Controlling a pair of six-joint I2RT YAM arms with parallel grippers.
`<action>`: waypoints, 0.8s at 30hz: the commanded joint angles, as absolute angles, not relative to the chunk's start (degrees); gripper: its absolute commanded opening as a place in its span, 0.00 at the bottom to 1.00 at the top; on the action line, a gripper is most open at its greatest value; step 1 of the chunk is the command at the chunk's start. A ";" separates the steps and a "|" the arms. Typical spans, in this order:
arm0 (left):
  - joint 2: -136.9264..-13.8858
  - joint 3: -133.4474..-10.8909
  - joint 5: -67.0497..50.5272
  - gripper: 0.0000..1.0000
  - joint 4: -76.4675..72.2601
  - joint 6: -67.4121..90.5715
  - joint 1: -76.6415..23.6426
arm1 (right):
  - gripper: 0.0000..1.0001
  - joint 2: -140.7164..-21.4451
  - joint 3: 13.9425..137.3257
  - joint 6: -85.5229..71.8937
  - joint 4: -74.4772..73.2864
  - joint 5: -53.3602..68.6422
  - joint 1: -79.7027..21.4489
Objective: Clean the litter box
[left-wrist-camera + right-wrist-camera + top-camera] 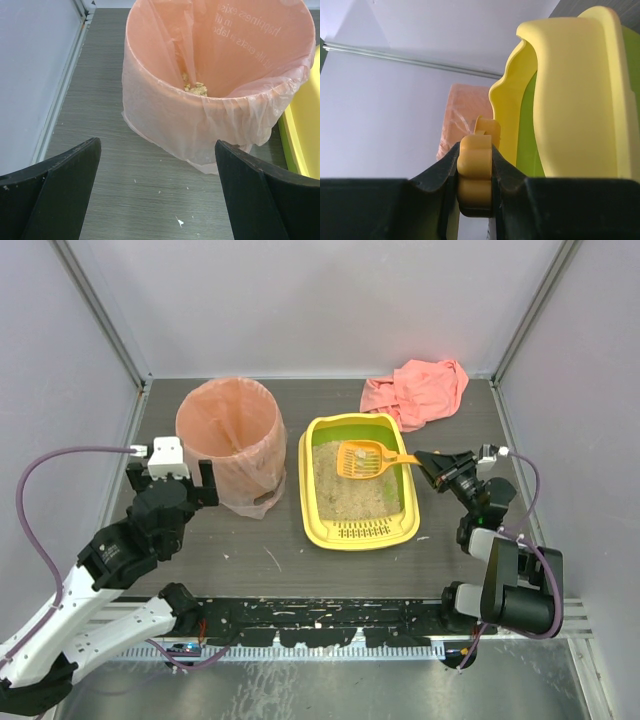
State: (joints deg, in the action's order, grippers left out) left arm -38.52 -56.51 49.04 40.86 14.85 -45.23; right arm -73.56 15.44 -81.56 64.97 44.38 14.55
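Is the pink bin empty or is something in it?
Not empty: sandy clumps lie at the bottom of the bin, per the left wrist view.

The whole setup sits inside a little booth. There's a plain pale grey back wall (330,300), and a left wall (50,390) and right wall (595,390) in the same colour close in the sides. Silvery metal rails (103,310) run up the two back corners. The table (250,550) has a dark wood-grain top (grey-brown, with a few white specks scattered on it). Along its near edge there's a black strip (330,618) with paint chipped off in white patches, and below that a dull metal plate (350,680). The light is soft and even, and the shadows on the table are faint.
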 commanded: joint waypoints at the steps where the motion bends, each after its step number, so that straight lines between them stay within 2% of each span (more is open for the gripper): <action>1: -37.28 -56.60 51.50 0.98 39.78 16.31 -44.82 | 0.01 -69.83 18.04 -82.44 64.73 42.43 13.21; 13: -37.43 -56.78 53.22 0.98 41.82 17.92 -44.22 | 0.01 -61.93 34.04 -79.49 37.06 25.15 2.47; 24: -38.08 -57.04 53.34 0.98 43.97 19.82 -43.44 | 0.01 -75.97 53.88 -75.68 36.15 13.86 -14.80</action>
